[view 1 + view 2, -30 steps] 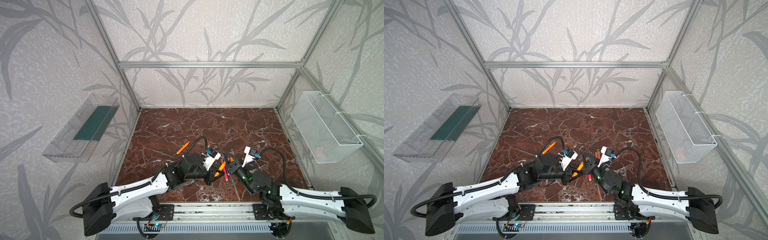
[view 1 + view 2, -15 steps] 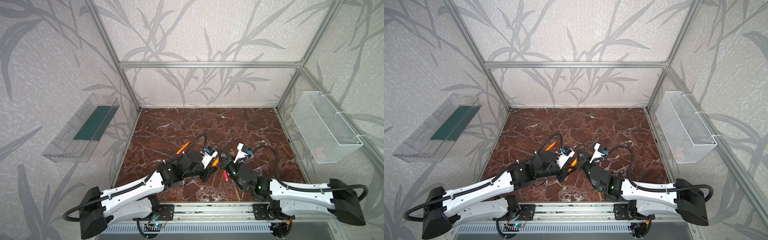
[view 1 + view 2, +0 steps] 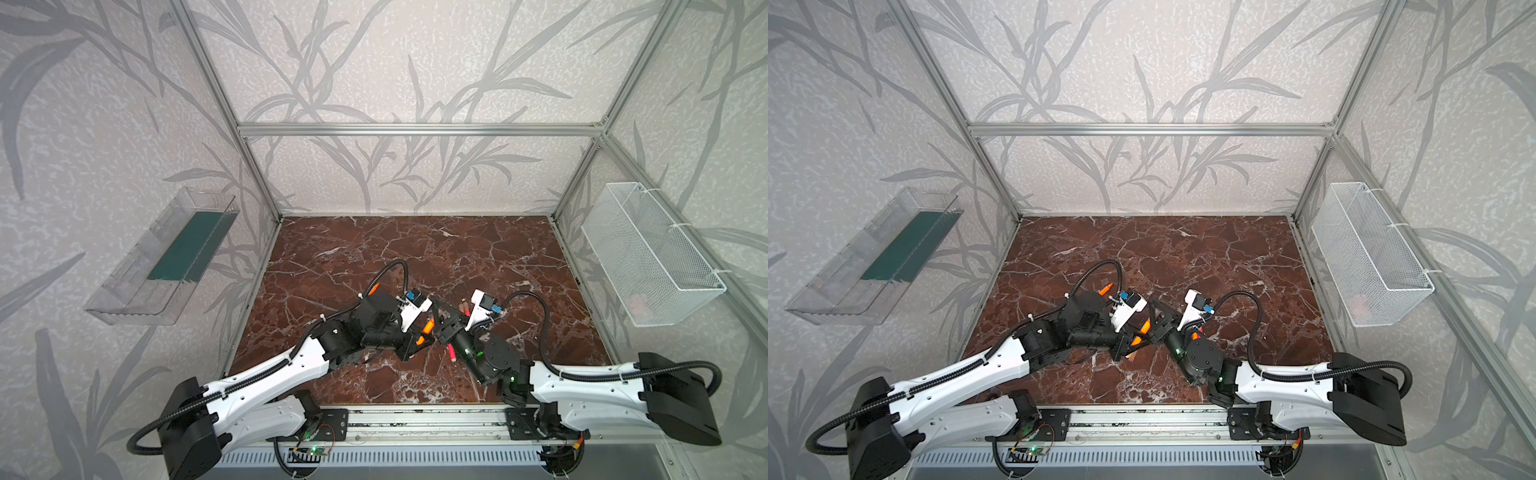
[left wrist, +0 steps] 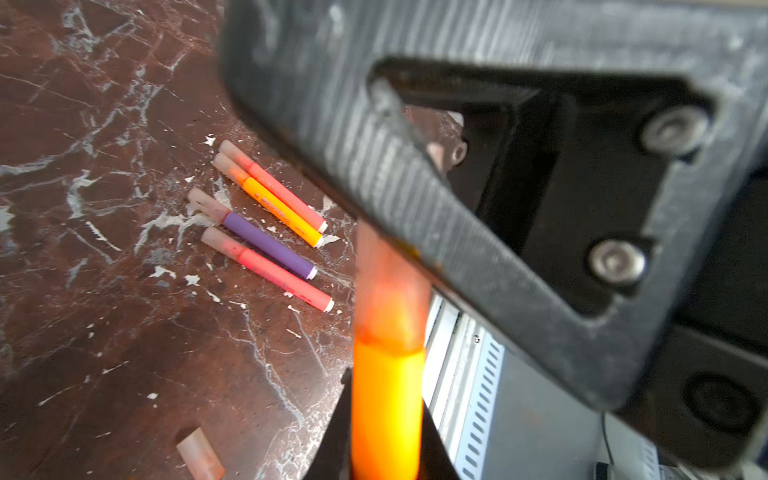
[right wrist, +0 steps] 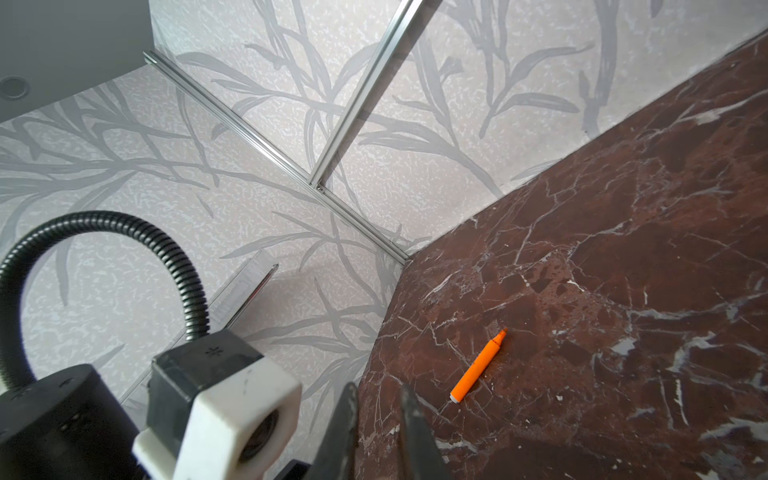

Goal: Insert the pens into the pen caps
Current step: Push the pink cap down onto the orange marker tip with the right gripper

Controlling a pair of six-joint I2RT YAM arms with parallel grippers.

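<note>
The far part of the desk was free. An orange pen lay left of middle. The left arm, the right arm and four capped pens crowded the front middle.

The table is patterned as red-brown marble veined in white. The walls are printed with grey leaves on pale grey.

Left of centre in the left wrist view, four pens are capped in translucent pinkish tan:
- a purple pen
- an orange pen
- an upper red-pink pen
- a lower red-pink pen

The nearest orange pen is capped alike.

At the right, a wire basket is coloured white.
</note>
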